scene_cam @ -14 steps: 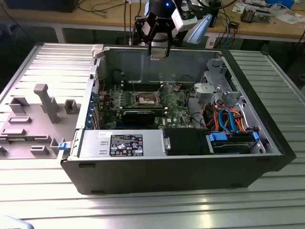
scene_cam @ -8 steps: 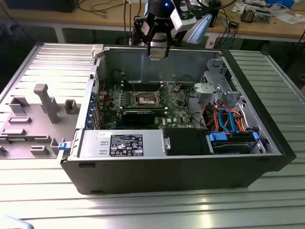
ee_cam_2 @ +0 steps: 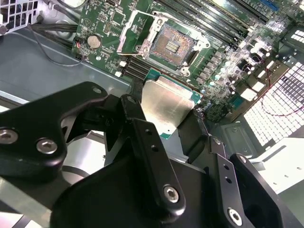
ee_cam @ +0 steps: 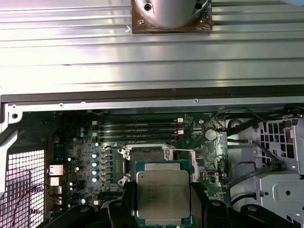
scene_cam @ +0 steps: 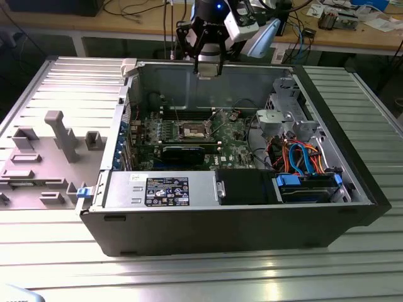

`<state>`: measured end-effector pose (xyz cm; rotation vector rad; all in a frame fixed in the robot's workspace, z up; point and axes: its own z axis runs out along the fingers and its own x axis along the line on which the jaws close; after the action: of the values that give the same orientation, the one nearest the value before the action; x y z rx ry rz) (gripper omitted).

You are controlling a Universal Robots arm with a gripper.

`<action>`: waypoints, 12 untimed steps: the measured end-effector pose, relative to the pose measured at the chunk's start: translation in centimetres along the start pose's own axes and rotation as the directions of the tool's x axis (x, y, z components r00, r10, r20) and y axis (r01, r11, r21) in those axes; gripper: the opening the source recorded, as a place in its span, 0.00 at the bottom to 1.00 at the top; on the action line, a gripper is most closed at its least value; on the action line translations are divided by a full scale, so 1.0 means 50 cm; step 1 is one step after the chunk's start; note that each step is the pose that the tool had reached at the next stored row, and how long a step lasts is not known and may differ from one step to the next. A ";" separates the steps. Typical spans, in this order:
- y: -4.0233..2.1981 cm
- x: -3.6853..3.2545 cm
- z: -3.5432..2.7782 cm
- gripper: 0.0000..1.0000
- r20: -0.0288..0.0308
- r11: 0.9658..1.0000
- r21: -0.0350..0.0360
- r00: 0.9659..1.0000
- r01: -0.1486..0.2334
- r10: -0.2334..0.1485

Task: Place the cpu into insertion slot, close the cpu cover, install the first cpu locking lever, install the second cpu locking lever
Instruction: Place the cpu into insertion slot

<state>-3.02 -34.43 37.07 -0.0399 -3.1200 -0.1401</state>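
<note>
The black tool [ee_cam_2: 167,124] is pinched on the cpu [ee_cam_2: 166,107]. Its matte, bolted fingers [ee_cam_2: 142,137] grip two opposite edges of the flat square chip. The chip's top is dull brushed metal and a thin green rim shows at its edge. In the first wrist view the cpu [ee_cam: 164,194] hangs over the green motherboard [ee_cam: 76,156] and hides the near part of the socket [ee_cam: 148,154]. From the second wrist view the socket [ee_cam_2: 173,45] lies bare, a coppery grid of contacts. Beside it the cpu cover [ee_cam_2: 126,33], a thin silvery frame, is tipped up open. In the exterior view the tool [scene_cam: 208,63] hangs above the far wall of the open computer case [scene_cam: 220,226], on a ribbed metal tabletop [scene_cam: 189,267]. I can't make out the levers.
</note>
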 end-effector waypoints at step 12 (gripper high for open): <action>-0.001 0.001 0.006 0.55 0.000 1.000 0.000 1.000 0.000 0.000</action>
<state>-3.06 -34.43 36.75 -0.0400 -3.1200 -0.1400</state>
